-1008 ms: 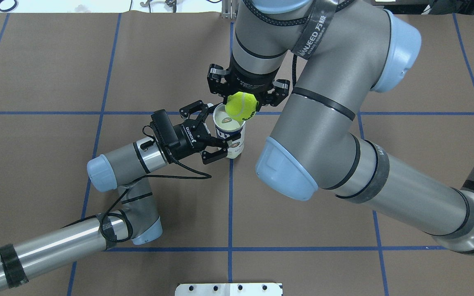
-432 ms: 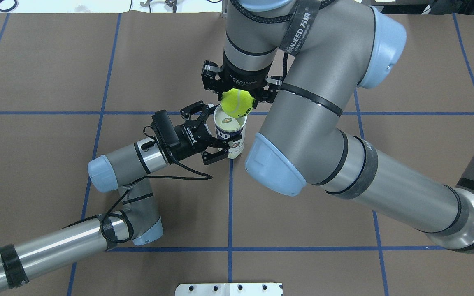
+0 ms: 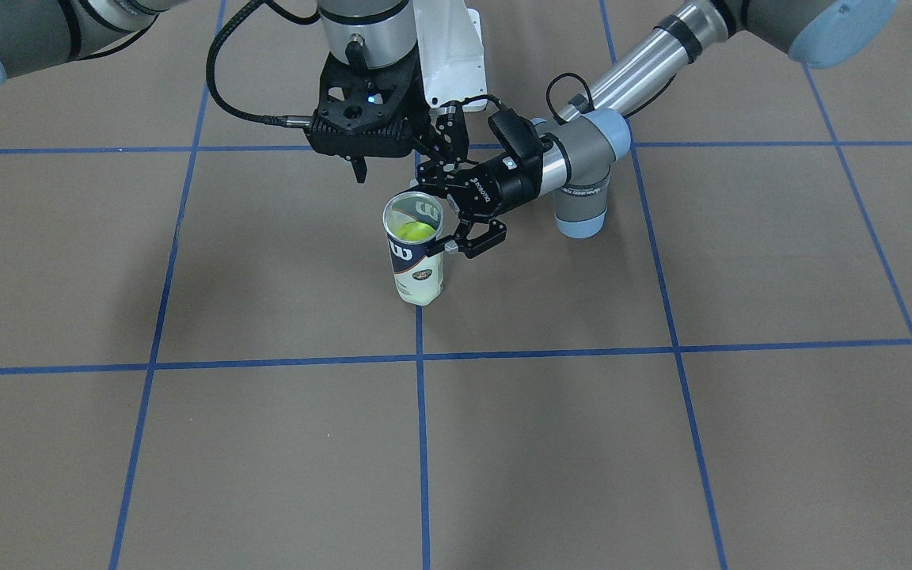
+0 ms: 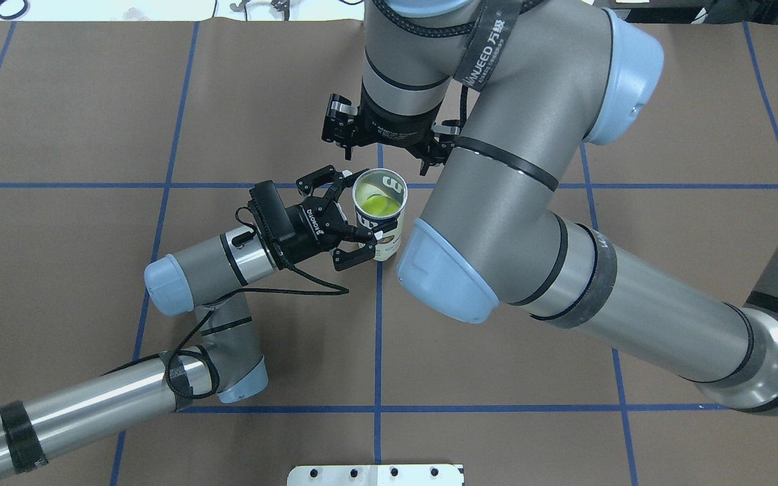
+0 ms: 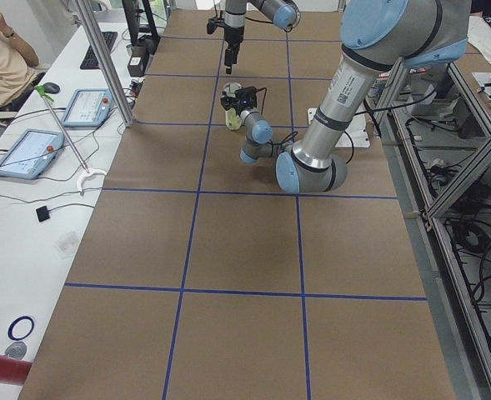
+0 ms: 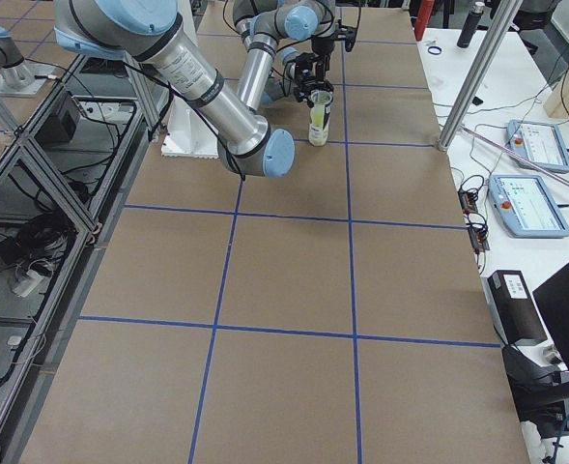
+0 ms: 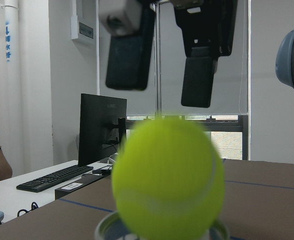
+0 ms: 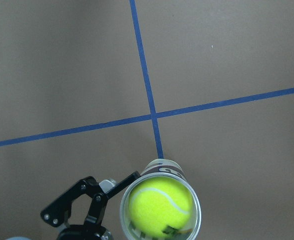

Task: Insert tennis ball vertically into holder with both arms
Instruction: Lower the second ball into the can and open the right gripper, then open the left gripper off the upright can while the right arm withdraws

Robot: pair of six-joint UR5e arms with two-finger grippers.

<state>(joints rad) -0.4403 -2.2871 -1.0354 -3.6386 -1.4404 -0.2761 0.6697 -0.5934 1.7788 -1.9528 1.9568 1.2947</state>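
The holder (image 4: pixel 383 233), a clear can with a white and navy label, stands upright on the brown table; it also shows in the front view (image 3: pixel 418 273). The tennis ball (image 4: pixel 376 203) lies inside it, seen through the mouth in the front view (image 3: pixel 412 231) and the right wrist view (image 8: pixel 159 205). In the left wrist view the ball (image 7: pixel 167 177) is blurred at the can's mouth. My left gripper (image 4: pixel 360 226) is open around the holder's side from the left. My right gripper (image 4: pixel 387 156) hangs open and empty just above and beyond the mouth, with both fingers (image 7: pixel 129 55) apart.
The white pedestal base (image 3: pixel 448 55) stands behind the right gripper. A white plate (image 4: pixel 375 474) lies at the table's near edge. My right arm's elbow (image 4: pixel 446 277) hangs close to the can's right. An operators' desk with tablets (image 6: pixel 526 203) runs along one side of the table.
The right gripper opened and let go of the tennis ball, which dropped into the holder. The right gripper drew back slightly from the mouth. The left gripper has not moved.
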